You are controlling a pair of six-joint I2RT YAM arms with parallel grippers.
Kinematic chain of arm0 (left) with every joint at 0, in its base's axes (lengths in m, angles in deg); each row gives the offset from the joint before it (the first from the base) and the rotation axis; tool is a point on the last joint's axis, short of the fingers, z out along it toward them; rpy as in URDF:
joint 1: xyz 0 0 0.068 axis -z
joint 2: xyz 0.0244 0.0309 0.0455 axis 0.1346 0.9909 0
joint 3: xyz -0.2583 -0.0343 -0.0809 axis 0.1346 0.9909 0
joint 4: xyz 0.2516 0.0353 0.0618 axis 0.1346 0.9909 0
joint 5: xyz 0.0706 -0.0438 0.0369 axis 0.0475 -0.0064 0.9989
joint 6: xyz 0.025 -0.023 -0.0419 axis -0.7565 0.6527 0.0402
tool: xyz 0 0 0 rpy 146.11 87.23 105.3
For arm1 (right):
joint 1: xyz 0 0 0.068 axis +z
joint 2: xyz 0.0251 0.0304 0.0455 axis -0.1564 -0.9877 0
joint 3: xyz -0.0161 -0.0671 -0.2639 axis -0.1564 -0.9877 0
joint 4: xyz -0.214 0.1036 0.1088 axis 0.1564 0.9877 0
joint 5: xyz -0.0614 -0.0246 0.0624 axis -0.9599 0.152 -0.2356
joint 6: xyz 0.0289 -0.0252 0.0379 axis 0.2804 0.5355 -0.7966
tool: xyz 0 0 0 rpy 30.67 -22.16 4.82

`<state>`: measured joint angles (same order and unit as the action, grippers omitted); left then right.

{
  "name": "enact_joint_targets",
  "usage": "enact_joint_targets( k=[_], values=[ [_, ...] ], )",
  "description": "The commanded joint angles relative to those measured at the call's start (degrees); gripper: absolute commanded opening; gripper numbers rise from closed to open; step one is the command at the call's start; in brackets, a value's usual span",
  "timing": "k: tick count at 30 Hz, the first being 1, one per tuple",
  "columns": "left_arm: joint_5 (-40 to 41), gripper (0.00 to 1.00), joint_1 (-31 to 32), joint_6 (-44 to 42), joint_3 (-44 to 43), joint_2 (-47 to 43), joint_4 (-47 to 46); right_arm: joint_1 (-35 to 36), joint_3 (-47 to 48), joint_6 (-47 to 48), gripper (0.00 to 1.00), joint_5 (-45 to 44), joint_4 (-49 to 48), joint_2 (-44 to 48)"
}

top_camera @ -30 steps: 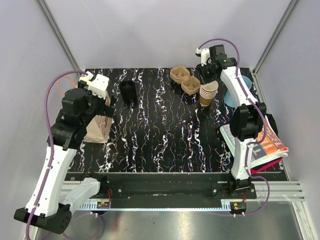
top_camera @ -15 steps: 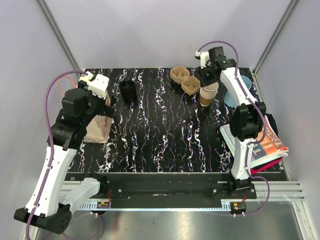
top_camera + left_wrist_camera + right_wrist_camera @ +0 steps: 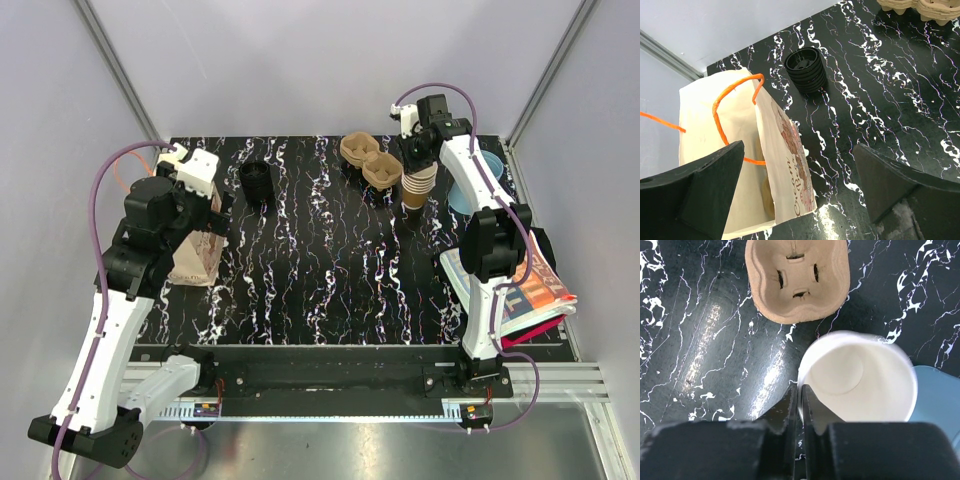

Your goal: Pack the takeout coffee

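Right arm stretches far forward, right pincer [image 3: 801, 391] pinching top cup [image 3: 860, 375] by its rim.

Black marble-patterned tabletop [image 3: 330, 260] is showing white veining. Small tan paper cup [image 3: 860, 375] is showing a white inside. Moulded pulp cup carrier [image 3: 797, 277] is reading tan, and round plastic cup [image 3: 937, 400] light blue. Cream paper bag [image 3: 700, 125] is carrying orange cord handles. Stack of ribbed plastic lids [image 3: 807, 70] is reading black.
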<state>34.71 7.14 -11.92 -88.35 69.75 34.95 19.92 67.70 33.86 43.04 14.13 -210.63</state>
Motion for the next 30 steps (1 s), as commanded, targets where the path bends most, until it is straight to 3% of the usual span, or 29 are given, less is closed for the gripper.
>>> enact_joint_targets(
  k=[1, 8, 30],
  values=[
    [-1.4, 0.99, -0.3, 0.5, 0.3, -0.5, -1.2, 0.1, 0.2, 0.4, 0.10, -1.1, 0.5, 0.5],
    [-1.4, 0.99, -0.3, 0.5, 0.4, -0.4, -1.3, 0.3, 1.1, 1.3, 0.00, -3.1, 0.5, 3.1],
    [-1.4, 0.99, -0.4, 0.7, 0.4, -0.4, -1.3, 3.9, 4.6, 7.3, 0.00, -12.6, 0.6, 8.7]
  ],
)
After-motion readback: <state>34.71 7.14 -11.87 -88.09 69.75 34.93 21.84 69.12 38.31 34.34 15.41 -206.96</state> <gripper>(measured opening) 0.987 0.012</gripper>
